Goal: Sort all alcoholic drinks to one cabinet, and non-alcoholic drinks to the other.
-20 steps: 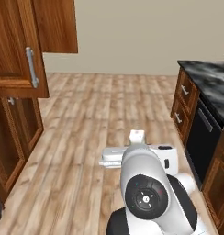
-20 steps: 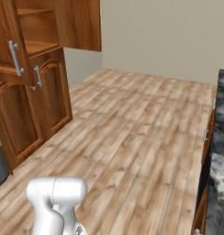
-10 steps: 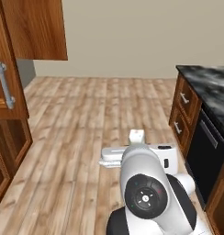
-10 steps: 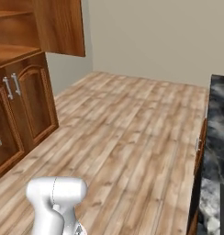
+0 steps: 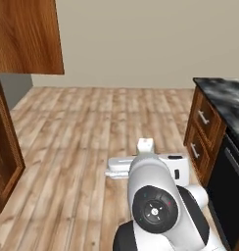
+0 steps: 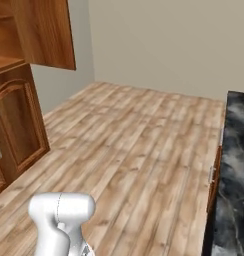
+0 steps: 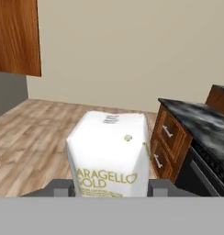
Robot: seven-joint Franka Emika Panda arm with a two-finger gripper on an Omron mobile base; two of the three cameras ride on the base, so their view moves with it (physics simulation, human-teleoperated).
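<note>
**Carton in the claw, base on open floor**

Left base view: I see the arm folded low in front of me, its white hand stretched out flat over the wooden floor. A small pale block, the top of the carton, stands just past the wrist. The fingers themselves are hidden behind the arm here. A reddish-brown wall cabinet hangs at upper left, and the edge of a lower wooden cabinet stands at far left. At right, a dark marbled counter sits over two drawers with pale handles, with a black appliance front just beside them.

Right base view: I see the arm's white shoulder at lower left. The wall cabinet hangs at upper left, with a shelf bay open beside it. Below it stands the cabinet door with an arched panel. The counter runs down the right edge. The floor between them is bare planks, meeting a plain beige wall.

Hand view: the cream carton stands upright and centred, with green lettering low on its face. The claw has it gripped, jaws partly open at the width of the carton, a grey finger pressing on each side. Behind it I see the counter and drawers at right, the wall cabinet at upper left, well apart from the carton.
</note>
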